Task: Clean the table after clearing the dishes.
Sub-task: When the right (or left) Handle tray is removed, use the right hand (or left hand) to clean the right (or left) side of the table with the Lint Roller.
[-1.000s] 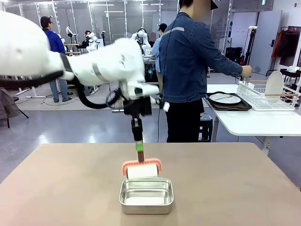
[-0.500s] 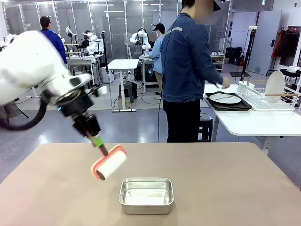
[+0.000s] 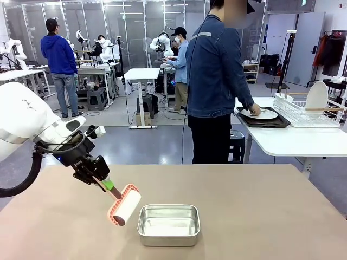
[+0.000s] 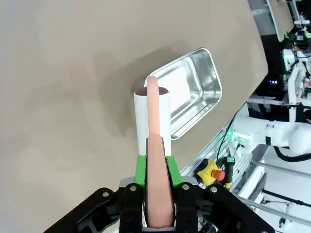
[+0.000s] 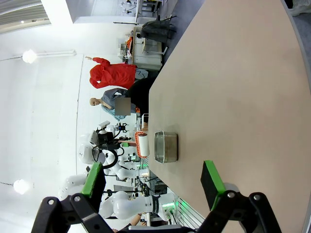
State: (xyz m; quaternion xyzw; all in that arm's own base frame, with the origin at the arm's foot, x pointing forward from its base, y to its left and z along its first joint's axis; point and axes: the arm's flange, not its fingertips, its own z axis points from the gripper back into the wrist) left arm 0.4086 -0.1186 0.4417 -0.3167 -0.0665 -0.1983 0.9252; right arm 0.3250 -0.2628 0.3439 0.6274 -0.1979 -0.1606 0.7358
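Since earlier frame our left gripper (image 3: 106,183) swung roller (image 3: 124,205) from above pan (image 3: 168,224) to pan's left, lower left. Front: we see jaws clamped on roller handle; dishes (image 3: 260,114) at right on white table (image 3: 293,142), person's hand (image 3: 254,110) at them. Left wrist: roller beside pan, above table (image 4: 58,73). Right wrist: right gripper (image 5: 153,182) spread wide, empty, above table.

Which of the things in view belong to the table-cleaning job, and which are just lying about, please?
Job:
- large beige-brown table
- white roller in a salmon-pink frame, held in the shut left gripper

Lying about:
- round white plate on the dark rectangular tray
- small rectangular steel pan
- white wire dish rack
- smaller white table
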